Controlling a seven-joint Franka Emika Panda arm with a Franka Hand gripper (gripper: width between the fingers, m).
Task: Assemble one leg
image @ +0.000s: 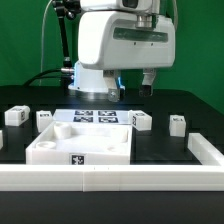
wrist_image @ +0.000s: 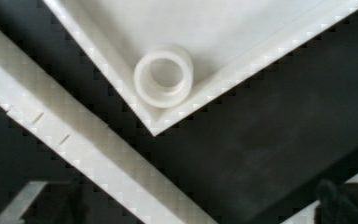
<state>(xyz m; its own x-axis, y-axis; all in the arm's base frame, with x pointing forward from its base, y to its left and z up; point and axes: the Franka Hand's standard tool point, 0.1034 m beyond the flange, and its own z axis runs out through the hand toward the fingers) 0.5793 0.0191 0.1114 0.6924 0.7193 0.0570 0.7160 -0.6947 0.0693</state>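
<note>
The marks to read are square black-and-white tags: on the marker board (image: 95, 118), on the front wall of the white tray-like panel (image: 50, 150) and on each small block. The leg (image: 141, 120) stands on the black table (image: 170, 145) just beside the marker board, at the exterior view's right, lower than the gripper (image: 148, 86) and not touching it. Three more such blocks (image: 15, 115) stand around. A white rail (image: 120, 178) borders the table in front. The dark fingertips (wrist_image: 345, 200) are spread wide, nothing between them; the wrist view shows the panel's corner with a round recess (wrist_image: 163, 78).
</note>
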